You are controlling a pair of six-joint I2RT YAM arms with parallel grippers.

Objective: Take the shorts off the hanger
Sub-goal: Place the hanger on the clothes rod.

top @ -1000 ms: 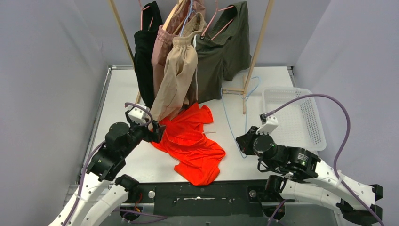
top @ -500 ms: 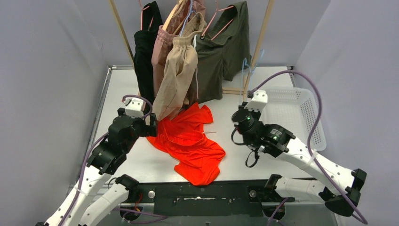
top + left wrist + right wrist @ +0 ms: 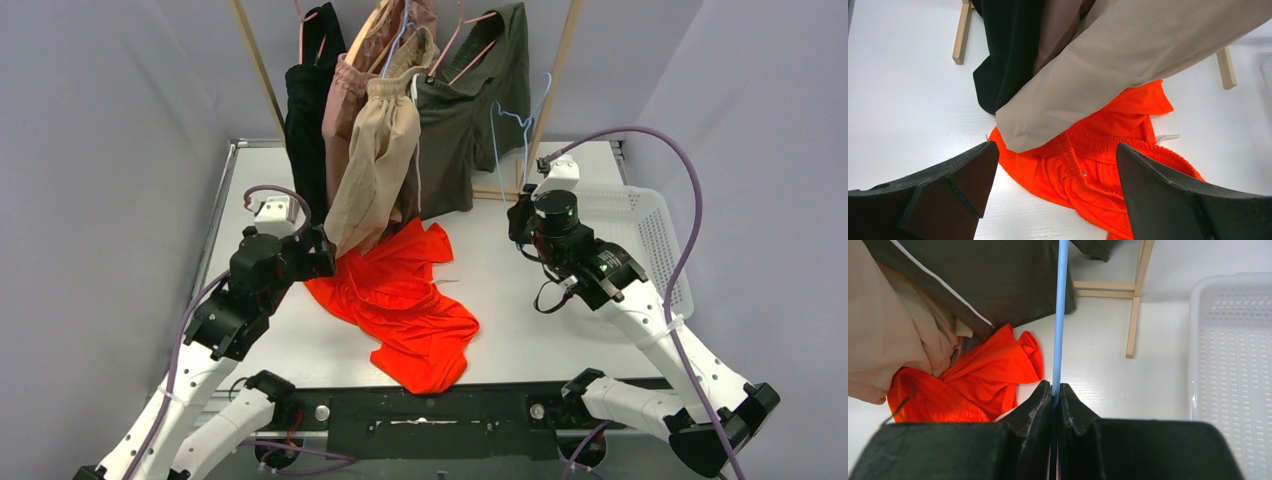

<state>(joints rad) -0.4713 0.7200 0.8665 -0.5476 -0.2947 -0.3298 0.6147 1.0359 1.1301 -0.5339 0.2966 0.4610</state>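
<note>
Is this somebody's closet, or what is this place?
Probably a robot practice booth, not a closet: two robot arms at a white table, plain grey walls around it, and a little wooden rack hung with shorts.

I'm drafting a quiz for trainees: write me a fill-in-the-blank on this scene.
The loose shorts on the table are ___.
The right gripper is ___ on the blue hanger.
The left gripper is ___.
The white basket sits on the robot's ___ side.
Missing: orange; shut; open; right.
</note>
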